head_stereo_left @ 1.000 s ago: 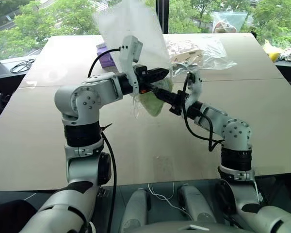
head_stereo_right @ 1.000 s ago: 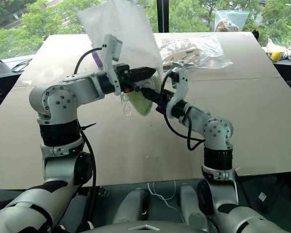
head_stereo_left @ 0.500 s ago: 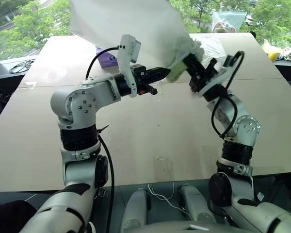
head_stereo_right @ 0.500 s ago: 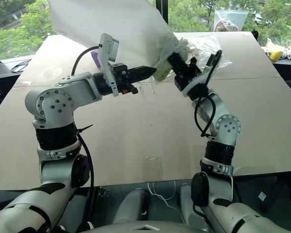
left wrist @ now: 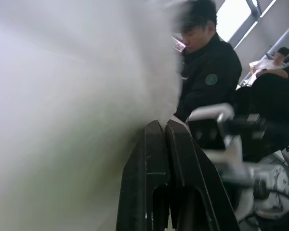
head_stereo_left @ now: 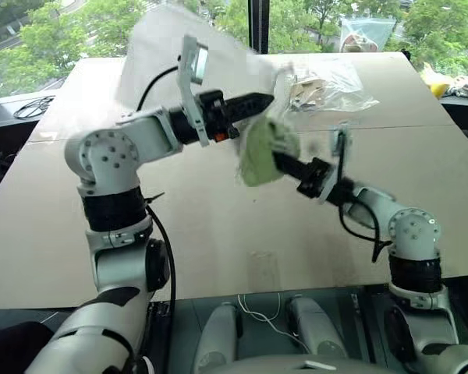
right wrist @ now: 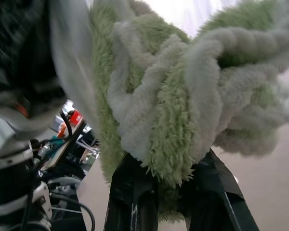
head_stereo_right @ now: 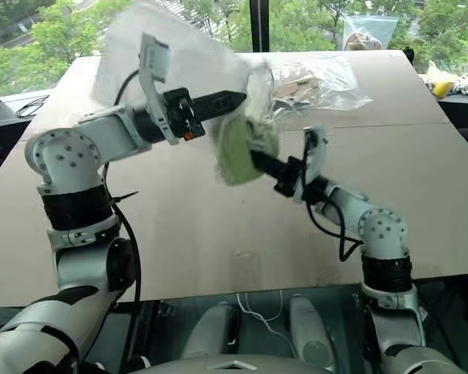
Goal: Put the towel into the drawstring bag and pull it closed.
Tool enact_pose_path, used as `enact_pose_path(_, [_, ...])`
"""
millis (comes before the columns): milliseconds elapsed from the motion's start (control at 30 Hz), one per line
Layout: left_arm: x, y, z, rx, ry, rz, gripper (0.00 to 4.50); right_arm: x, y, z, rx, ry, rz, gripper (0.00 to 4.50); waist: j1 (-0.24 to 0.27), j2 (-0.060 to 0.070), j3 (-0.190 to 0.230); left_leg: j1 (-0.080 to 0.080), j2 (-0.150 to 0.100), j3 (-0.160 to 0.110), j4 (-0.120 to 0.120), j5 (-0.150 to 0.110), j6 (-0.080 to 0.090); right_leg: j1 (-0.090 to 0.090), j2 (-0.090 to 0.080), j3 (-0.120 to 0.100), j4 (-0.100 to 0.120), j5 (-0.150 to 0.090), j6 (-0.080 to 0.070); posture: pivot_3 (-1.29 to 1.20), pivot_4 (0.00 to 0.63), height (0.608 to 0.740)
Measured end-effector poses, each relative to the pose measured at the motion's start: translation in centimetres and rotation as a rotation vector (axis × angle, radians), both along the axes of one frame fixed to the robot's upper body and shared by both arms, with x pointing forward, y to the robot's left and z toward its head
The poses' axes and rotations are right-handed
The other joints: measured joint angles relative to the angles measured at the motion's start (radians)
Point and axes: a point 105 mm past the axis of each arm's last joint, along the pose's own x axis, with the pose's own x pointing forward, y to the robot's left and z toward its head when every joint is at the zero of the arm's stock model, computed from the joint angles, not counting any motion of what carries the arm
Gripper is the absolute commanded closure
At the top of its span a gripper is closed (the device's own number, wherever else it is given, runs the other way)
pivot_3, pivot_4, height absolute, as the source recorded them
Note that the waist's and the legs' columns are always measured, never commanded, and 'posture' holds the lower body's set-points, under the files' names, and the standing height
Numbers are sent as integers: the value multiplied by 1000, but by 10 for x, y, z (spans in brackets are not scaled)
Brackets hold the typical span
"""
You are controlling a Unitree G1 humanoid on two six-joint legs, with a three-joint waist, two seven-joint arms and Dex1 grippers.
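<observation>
Insertion step: right claw [head_stereo_left: 285,162] clamping fluffy light green terry towel [head_stereo_left: 259,153] below shut left claw [head_stereo_left: 259,101] pinching thin translucent white drawstring bag [head_stereo_left: 160,43]; next, find the mouth.

two black fingers [right wrist: 135,202] pinch the fluffy light green towel [right wrist: 183,101], bunched above them.

We see a clear plastic bag of tan pieces [head_stereo_left: 324,86] on the far side of the beige table [head_stereo_left: 218,234]; beyond it, windows with green trees outside.
</observation>
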Motion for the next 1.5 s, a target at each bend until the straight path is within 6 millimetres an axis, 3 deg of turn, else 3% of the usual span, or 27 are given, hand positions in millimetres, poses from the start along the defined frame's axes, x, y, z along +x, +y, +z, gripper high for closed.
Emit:
enact_pose_path(100, [-13, -3, -12, 41, 16, -86, 4500, 8, -5, -1, -9, -4, -50, 4464, 4, 0, 0, 0, 0, -1, 1, 0, 0, 0, 0, 0, 1, -1, 2, 0, 150, 740])
enact_pose_path(200, [-18, 2, -22, 87, 29, -109, 4500, -6, 0, -1, -12, -32, 20, 4464, 6, 0, 0, -1, 0, -1, 1, 0, 0, 0, 0, 0, 0, -1, 2, 0, 150, 740])
enact_pose_path(267, [-19, 2, -24, 109, 25, -118, 4500, -4, 4, 6, 60, -19, -1, 4464, 4, 0, 0, -1, 0, -1, 1, 0, 0, 0, 0, 0, 0, -1, 1, 0, 150, 740])
enact_pose_path(333, [-20, 0, -26, 135, 17, -129, 4500, 14, -2, 20, 217, 40, -109, 4464, 5, 0, 0, -1, 0, -1, 1, 0, 0, 0, 0, 0, 1, -1, 1, 0, 150, 740])
enact_pose_path(400, [-19, 0, -28, 143, 16, -128, 4500, 15, -10, 27, 247, 28, -125, 4464, 12, 0, 0, -1, 0, -1, 2, 0, 0, 0, 0, -1, 0, -1, 2, 0, 150, 740])
enact_pose_path(500, [-18, 4, -30, 149, 21, -115, 4500, -6, 3, 25, 211, -8, -36, 4464, 10, 0, 0, -2, 0, -1, 0, 0, 0, 0, -1, -1, -1, 0, 0, 0, 150, 740])
enact_pose_path(567, [-19, 0, -31, 139, 24, -134, 4500, 1, 13, 28, 294, 61, -72, 4464, 2, 0, 0, -1, 1, -1, 0, 0, 0, -1, 0, 0, 0, 0, -1, 0, 150, 740])
enact_pose_path(633, [-23, -6, -32, 125, 32, -168, 4500, 1, 20, 21, 201, 44, -77, 4464, 5, 0, 0, -1, 1, -1, 0, 0, 0, -1, 0, -1, 0, 0, 0, 0, 150, 740])
enact_pose_path(700, [-23, -5, -31, 116, 34, -171, 4500, -12, 28, 15, 129, -9, -19, 4464, 7, 0, 0, -2, 0, -1, 1, 0, 0, 0, -1, -1, -1, 0, 0, 0, 150, 740])
enact_pose_path(800, [-26, -9, -30, 100, 38, -193, 4500, 6, 30, 24, 297, 108, -121, 4464, 4, 0, 0, -1, 1, -1, 1, 0, 0, 0, 0, -1, 0, 0, 0, 0, 150, 740])
enact_pose_path(900, [-29, -11, -29, 85, 50, -213, 4500, 4, 23, 25, 208, 31, -103, 4464, 12, 0, 0, -2, 0, -1, 3, 0, 0, 0, -1, -1, 0, -1, 1, 0, 150, 740])
enact_pose_path(1000, [-30, -16, -28, 56, 61, -222, 4500, 20, 16, 29, 350, 150, -201, 4464, 7, 0, 0, -1, 0, -1, 2, 0, 0, 0, -1, -1, 0, 0, 0, 0, 150, 740])
enact_pose_path(1100, [-30, -17, -29, 51, 67, -223, 4500, 18, 13, 20, 217, 96, -199, 4464, 6, 0, 0, -2, 0, -1, 2, 0, 0, 0, -1, -1, 0, 0, -1, 0, 150, 740])
enact_pose_path(1167, [-28, -17, -30, 53, 62, -206, 4500, 26, 11, 18, 270, 158, -266, 4464, 1, 0, 0, -1, 1, -1, 1, 0, 0, 0, 0, -1, 0, 0, -1, 0, 150, 740])
enact_pose_path(1267, [-15, -18, -34, 84, 32, -123, 4500, 49, -10, 0, 254, 242, -448, 3008, 9, 0, 0, -1, 0, -1, 1, 0, 0, 0, 0, -1, 0, 0, -1, 0, 150, 740])
enact_pose_path(1300, [-5, -13, -36, 84, 31, -65, 4500, 52, -14, -4, 228, 241, -477, 2733, 8, 0, 0, -1, 0, -1, 1, 0, 0, 0, 0, -1, 0, 0, -1, 0, 150, 740])
enact_pose_path(1367, [11, -9, -40, 92, 28, 20, 4500, 55, -12, -6, 183, 235, -494, 1749, 6, 0, 0, -1, 0, 0, 2, 0, 0, 0, 0, 0, 0, 0, 0, 0, 150, 740])
enact_pose_path(1467, [27, -7, -52, 135, 30, 99, 4500, 55, -4, -8, 85, 194, -473, 703, 4, 0, 0, -1, 0, 0, 2, 0, 0, 0, 0, 0, 0, 0, -1, 0, 150, 740])
enact_pose_path(1500, [34, -5, -59, 158, 32, 139, 4500, 53, 0, -11, 17, 168, -446, 703, 5, 0, 0, -1, 0, 0, 1, 0, 0, 0, 0, 0, 0, 0, -1, 0, 150, 740])
